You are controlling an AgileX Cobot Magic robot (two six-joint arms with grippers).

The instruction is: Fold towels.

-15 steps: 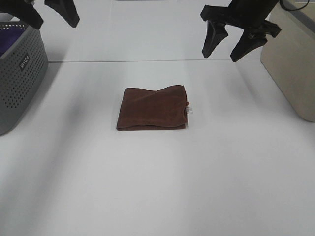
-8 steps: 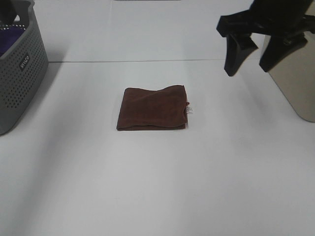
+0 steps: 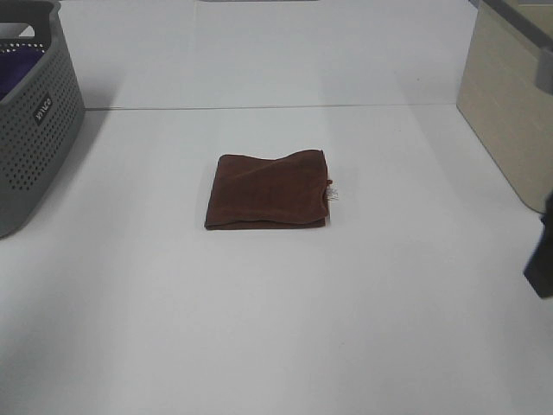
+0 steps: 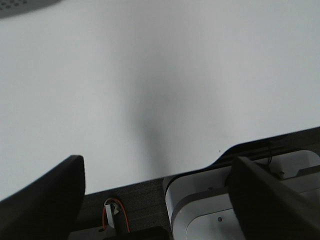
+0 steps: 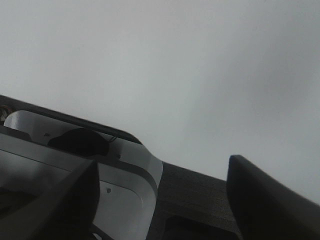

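Observation:
The towel (image 3: 268,190) is a dark reddish-brown cloth lying folded into a rough rectangle in the middle of the white table, with a small white tag (image 3: 333,194) at its right edge. Nothing touches it. My left gripper (image 4: 157,200) is out of the exterior view; its wrist view shows both dark fingers (image 4: 45,195) wide apart and empty over the table's edge. My right gripper (image 5: 160,197) is also open and empty, with fingers (image 5: 270,195) spread. Only a dark part of the right arm (image 3: 541,264) shows at the right edge of the exterior view. The towel is in neither wrist view.
A grey perforated basket (image 3: 39,130) stands at the far left with a purple cloth (image 3: 15,69) inside. A beige box (image 3: 510,104) stands at the far right. White and grey robot base parts (image 4: 240,200) lie below the table's edge.
Both arms have pulled back from above the far side of the table. The left one left the exterior view first; the right one swung right and down to the right edge. The towel has not moved.

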